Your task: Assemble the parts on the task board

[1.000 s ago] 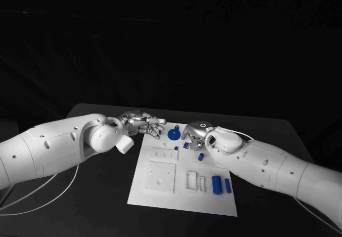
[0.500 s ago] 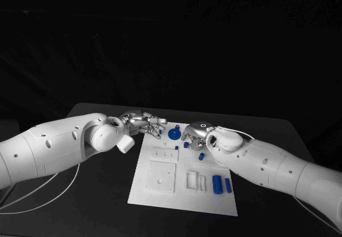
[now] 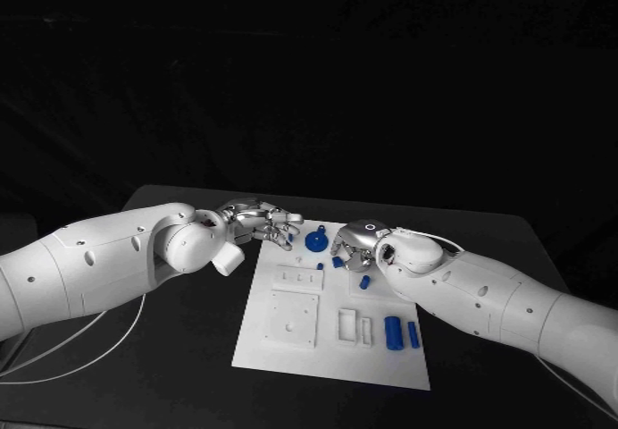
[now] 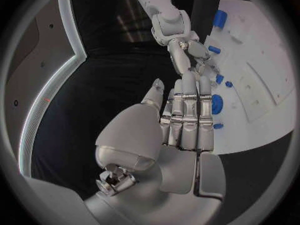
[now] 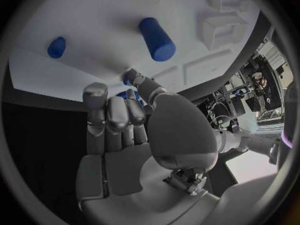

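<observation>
White task board bears no legible writing

left robot hand — fingers straight | task board — blue parts

Both hands, left hand and right hand, are crowding the task board far end; near half is lying open.

One white task board lies on one black table. Seven blue parts are visible on it in the head view: one round keyed piece at 12 o'clock, two cylinders at 4 o'clock, and four small pieces near centre. Two hands are present, left and right.
</observation>
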